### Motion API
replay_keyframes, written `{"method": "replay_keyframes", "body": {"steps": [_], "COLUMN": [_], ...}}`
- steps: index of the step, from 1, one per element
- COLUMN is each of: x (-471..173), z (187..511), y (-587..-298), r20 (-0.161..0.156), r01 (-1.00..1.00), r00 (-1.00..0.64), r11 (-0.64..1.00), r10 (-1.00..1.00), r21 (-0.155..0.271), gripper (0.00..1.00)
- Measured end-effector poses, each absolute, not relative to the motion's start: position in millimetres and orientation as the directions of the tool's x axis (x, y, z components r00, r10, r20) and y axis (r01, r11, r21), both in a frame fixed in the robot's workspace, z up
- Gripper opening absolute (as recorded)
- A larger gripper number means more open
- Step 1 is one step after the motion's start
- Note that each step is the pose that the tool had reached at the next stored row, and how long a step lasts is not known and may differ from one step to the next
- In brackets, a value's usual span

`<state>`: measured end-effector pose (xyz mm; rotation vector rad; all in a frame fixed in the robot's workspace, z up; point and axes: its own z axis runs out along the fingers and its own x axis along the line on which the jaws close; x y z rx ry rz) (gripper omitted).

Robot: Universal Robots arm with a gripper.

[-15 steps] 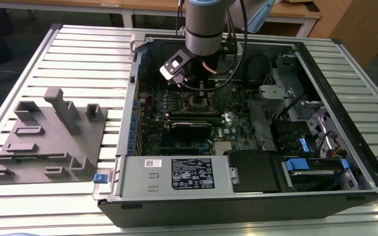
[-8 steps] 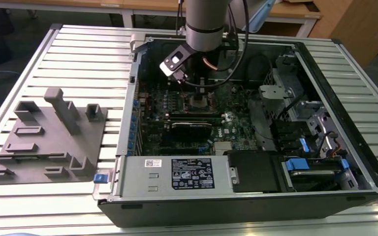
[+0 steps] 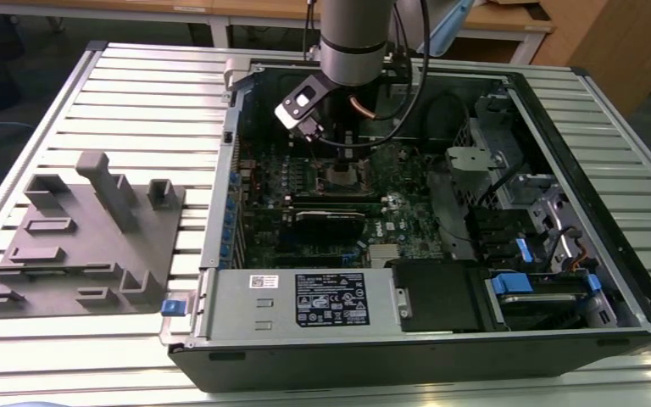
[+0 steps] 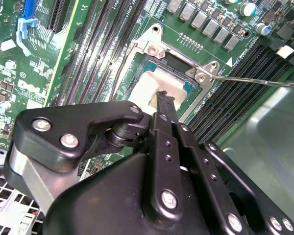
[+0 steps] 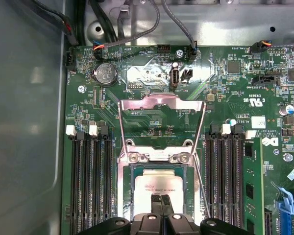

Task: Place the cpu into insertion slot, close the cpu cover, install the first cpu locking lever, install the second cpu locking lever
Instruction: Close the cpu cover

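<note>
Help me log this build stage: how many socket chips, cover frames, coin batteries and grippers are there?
Dull silver-grey square cpu: 1
Thin square silver metal cpu cover: 1
Round silver coin battery: 1
Black gripper: 1
Total: 4

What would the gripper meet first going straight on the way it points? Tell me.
Most likely the cpu: the gripper, fingers shut, points at its silver top just ahead. Whether the tips already touch it, I cannot tell.
</note>
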<state>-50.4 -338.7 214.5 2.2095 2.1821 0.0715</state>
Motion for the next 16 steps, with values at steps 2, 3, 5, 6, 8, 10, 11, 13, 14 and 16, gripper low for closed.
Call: {"method": "replay_keyframes", "body": {"steps": [2,3,5,6,8,10,11,13,14,16], "x": [-50.4,-50.4,-50.4,-50.4,-50.4,-50.4,-50.4,-50.4,-50.4,-50.4], "z": [214.7,214.8,214.9,215.0,215.1,216.7,217.7,218.8,218.8,218.8], "y": [-338.7,-338.7,-338.7,-338.7,-338.7,-338.8,-338.7,-338.7,-338.7,-338.7], "r20": [0.008,0.008,0.008,0.008,0.008,0.007,0.008,0.008,0.008,0.008], "r01": [0.998,0.998,0.998,0.998,0.998,0.998,0.998,0.998,0.998,0.998], "r00": [0.012,0.012,0.012,0.012,0.012,0.012,0.012,0.012,0.012,0.012], "r11": [-0.013,-0.013,-0.013,-0.013,-0.013,-0.013,-0.013,-0.013,-0.013,-0.013], "r10": [1.000,1.000,1.000,1.000,1.000,1.000,1.000,1.000,1.000,1.000], "r21": [0.058,0.057,0.058,0.057,0.057,0.057,0.057,0.057,0.058,0.058], "gripper": [0.11,0.11,0.11,0.11,0.11,0.11,0.11,0.11,0.11,0.11]}}
